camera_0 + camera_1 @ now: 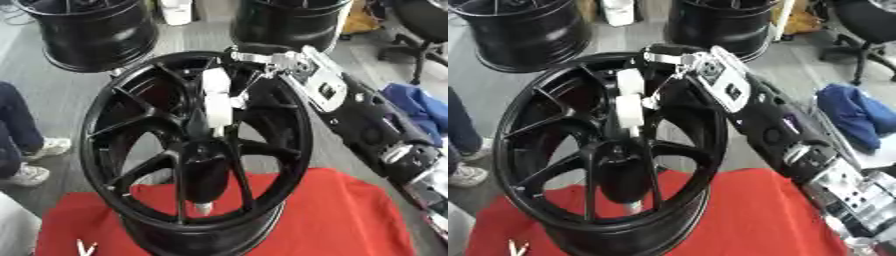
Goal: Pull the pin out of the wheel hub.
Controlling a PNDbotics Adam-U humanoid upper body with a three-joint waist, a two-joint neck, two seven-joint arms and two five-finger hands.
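Black spoked wheel hub (pixel 131 150) lying flat on a red cloth (pixel 350 220) over the table, open face toward the camera, spokes running from rim to a dark centre. Right robot hand (pixel 636 102) reaching in from the upper right over the top of the rim, black forearm with silver wrist plate (pixel 726 85) slanting down across the hub's right side. Fingers, with white showing at them, in front of the spokes, extended toward the centre of the hub; tips close to or touching the centre, contact not clear. Fingers standing apart, but cannot tell whether curled round anything at the tips. Pin (pixel 203 208) possibly the small pale stub showing low on the hub, below the centre and between two lower spokes, just above the cloth; identity not certain, and well apart from the fingertips. Two small pale prongs (pixel 85 247) at the lower left edge on the cloth, too small to make out. Two more black wheels (pixel 87 30) standing on the grey floor behind, one at upper left, one at upper centre. Blue fabric (pixel 850 117) lying at the right beside the arm. Left robot hand in neither view.
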